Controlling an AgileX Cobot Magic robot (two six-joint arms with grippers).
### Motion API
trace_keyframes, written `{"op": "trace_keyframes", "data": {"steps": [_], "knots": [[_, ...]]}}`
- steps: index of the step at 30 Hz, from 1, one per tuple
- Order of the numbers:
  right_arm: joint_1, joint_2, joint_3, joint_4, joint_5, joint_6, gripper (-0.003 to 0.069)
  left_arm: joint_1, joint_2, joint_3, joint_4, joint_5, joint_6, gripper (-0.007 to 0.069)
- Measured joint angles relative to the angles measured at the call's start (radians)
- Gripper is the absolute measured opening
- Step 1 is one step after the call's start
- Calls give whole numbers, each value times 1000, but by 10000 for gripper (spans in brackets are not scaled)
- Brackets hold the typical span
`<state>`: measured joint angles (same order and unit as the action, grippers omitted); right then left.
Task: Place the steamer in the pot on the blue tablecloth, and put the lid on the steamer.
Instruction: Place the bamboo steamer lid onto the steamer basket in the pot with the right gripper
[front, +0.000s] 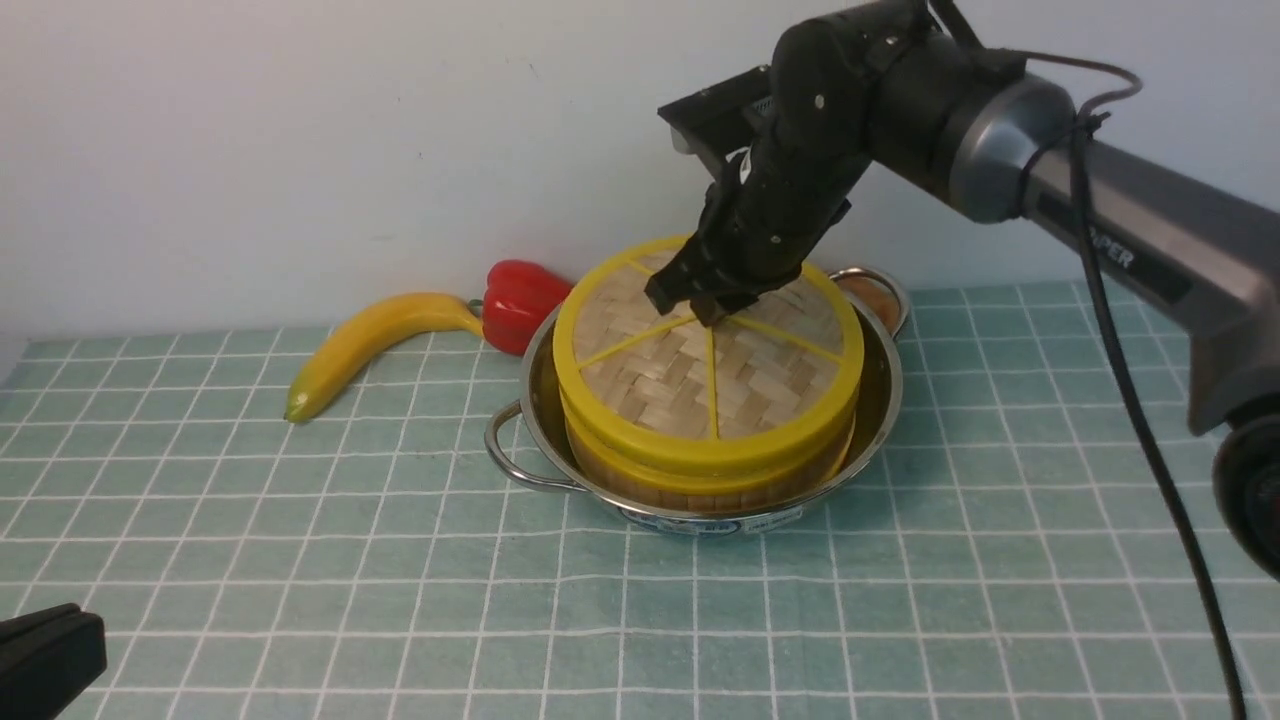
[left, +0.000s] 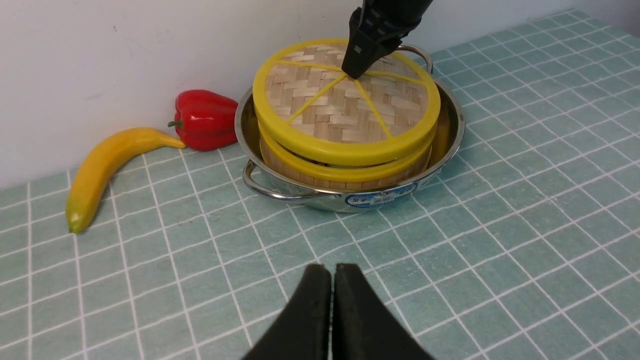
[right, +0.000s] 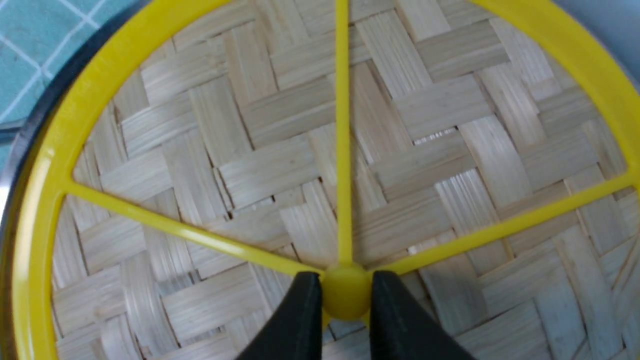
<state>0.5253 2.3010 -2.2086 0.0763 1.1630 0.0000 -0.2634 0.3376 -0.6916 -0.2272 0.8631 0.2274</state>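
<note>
Lid was a flat woven-bamboo disc with a yellow rim and spokes. It was just over the bamboo-walled steamer inside the shiny steel pot, on the gridded blue cloth. Right gripper had its jaws pinched on the lid's round hub. Left gripper, well in front of the pot, was pressed together and empty. Banana and pepper lay left of the pot.

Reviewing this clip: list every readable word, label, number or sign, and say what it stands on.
"PER": white letters on the grey link of the right arm; whatever comes before them is hidden.
Blue sticker on the front wall of the pot: it carries print, too small and blurred to read.
The lid shows no writing, and none shows elsewhere.
</note>
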Motion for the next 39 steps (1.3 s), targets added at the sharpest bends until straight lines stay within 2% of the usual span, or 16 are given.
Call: {"op": "trace_keyframes", "data": {"steps": [37,39], "knots": [[-3,22,-8,30,4,0,136,0,0,0,2,0,0,2],[-3,21,-8,31,4,0,155,0,0,0,2,0,0,2]]}}
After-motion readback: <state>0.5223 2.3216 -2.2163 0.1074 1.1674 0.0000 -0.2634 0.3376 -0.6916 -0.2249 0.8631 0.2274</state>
